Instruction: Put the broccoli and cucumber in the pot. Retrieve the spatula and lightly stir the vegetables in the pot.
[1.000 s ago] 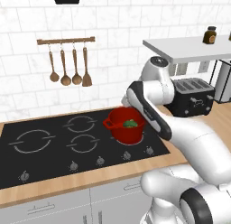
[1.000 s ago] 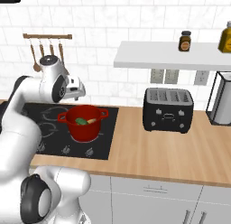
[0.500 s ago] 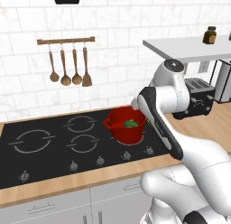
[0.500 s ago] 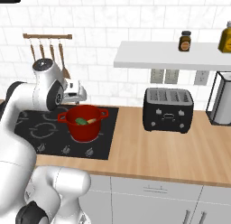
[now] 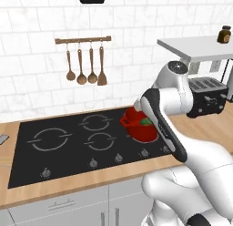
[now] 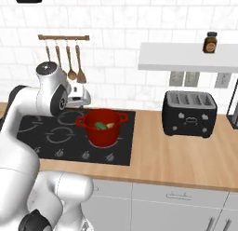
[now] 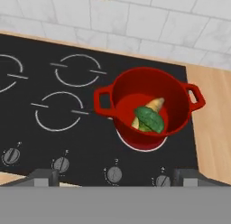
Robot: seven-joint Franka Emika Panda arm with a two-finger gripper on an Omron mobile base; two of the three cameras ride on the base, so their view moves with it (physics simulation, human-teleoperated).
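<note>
Arm swung left; cucumber [image 7: 145, 114] seemingly slants in pot [image 7: 179, 111].

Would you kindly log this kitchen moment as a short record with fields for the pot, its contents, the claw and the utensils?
pot: red pot stands on the black cooktop, right side
contents: cucumber and broccoli lie inside, touching
claw: claw open, empty, above the pot
utensils: wooden utensils hang on the wall rail
stirring: not begun
</note>
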